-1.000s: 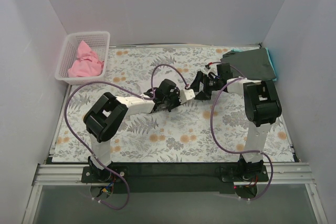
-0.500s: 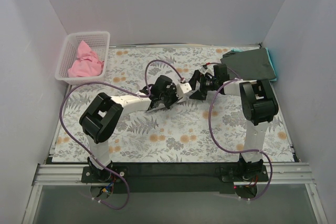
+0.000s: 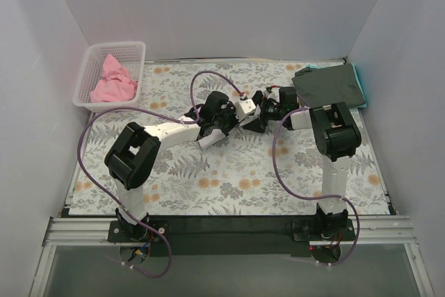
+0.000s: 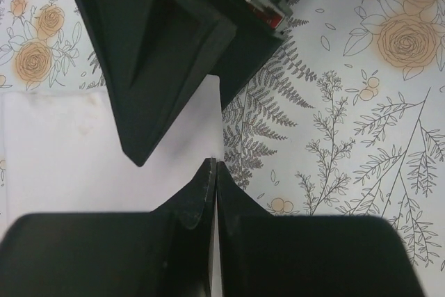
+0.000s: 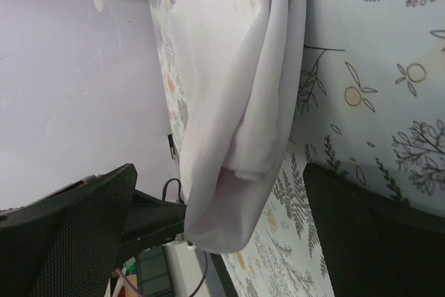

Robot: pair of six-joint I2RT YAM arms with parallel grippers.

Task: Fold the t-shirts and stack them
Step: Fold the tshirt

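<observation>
Both my arms have swung toward 12 o'clock since a second ago. My left gripper (image 4: 213, 168) is closed, seemingly pinching the edge of the white shirt (image 5: 236, 102). My right gripper (image 5: 219, 172) crowds close at 12, wide open and holding nothing. The pink shirt (image 3: 112, 81) sits in the basket (image 3: 118, 46) at 10 o'clock, the dark shirt (image 3: 330, 85) at 2.

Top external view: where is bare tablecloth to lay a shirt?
Free: tablecloth between left arm and right arm; far strip between basket and dark grey-green t-shirt. Crowded: centre, left gripper and right gripper meeting at white t-shirt.
</observation>
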